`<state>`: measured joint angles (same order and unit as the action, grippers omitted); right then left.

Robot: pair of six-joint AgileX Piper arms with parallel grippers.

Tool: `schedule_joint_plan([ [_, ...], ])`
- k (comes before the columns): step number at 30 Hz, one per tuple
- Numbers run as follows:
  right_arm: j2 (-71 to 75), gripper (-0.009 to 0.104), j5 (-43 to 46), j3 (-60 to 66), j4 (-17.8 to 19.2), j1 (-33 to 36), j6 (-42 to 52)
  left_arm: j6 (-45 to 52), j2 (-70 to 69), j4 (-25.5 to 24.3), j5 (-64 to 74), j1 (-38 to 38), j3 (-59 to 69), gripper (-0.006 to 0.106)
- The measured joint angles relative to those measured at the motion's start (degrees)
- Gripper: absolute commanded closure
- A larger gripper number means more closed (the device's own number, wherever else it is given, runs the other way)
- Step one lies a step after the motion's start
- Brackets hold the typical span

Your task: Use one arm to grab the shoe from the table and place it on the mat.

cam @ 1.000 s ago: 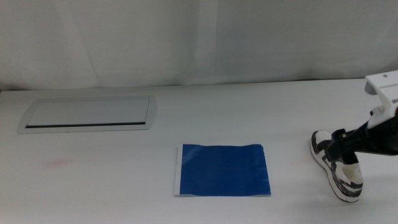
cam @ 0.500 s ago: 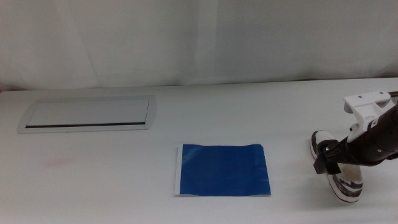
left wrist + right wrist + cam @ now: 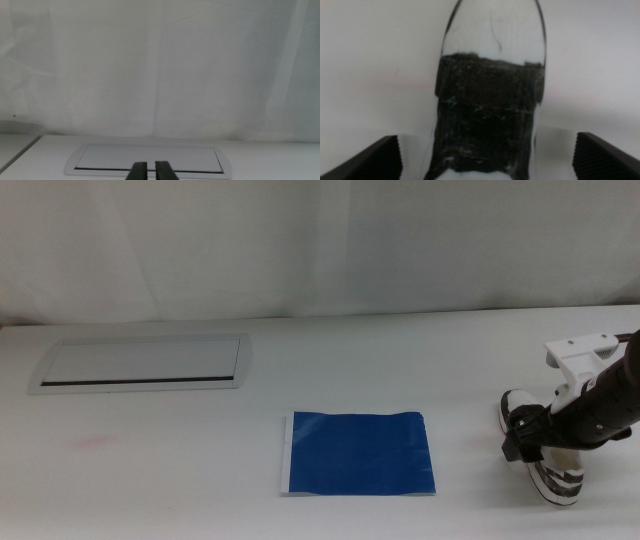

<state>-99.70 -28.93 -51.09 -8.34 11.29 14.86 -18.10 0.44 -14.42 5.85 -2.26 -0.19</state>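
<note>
Currently the right tool (image 3: 527, 442) sits low over the shoe (image 3: 545, 465), jaws spread either side; shoe rests on the surface (image 3: 180, 470), right of the mat (image 3: 358, 453).

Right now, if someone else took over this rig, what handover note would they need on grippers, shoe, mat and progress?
Right gripper: open, jaws down on either side of the sneaker, one each side of its middle; not closed on it.
Left gripper: shut, waiting out of the middle view, facing the grey framed panel.
Sneaker: on the white table, to the right of the blue mat, apart from it.
Done: approach. Left: close, lift, carry to the mat, release.
</note>
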Motion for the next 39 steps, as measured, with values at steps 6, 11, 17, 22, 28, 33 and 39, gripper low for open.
schedule_joint_plan([
  [6,-1.54,0.048,0.00,0.00,0.00,0.00,0.13,0.00,0.00,0.00,0.00,0.00,0.00,0.103],
  [11,-1.68,0.097,0.09,-0.28,-0.04,0.14,0.22,0.00,0.00,0.00,0.00,0.00,0.00,0.103],
  [17,0.08,0.097,-7.03,-6.83,-0.04,0.24,4.25,0.00,0.00,0.00,0.00,0.00,0.00,0.103],
  [22,2.33,0.097,-16.62,-19.03,-1.77,2.57,17.53,0.00,0.00,0.00,0.00,0.00,0.00,0.103],
  [28,2.60,0.097,-20.96,-29.14,-2.76,11.08,31.56,0.00,0.00,0.00,0.00,0.00,0.00,0.103],
  [33,0.97,0.097,-22.12,-31.24,-3.15,18.27,40.44,0.00,0.00,0.00,0.00,0.00,0.00,0.103],
  [39,-6.61,0.097,-24.28,-31.24,-3.26,25.25,43.91,0.00,0.00,0.00,0.00,0.00,0.00,0.103],
])
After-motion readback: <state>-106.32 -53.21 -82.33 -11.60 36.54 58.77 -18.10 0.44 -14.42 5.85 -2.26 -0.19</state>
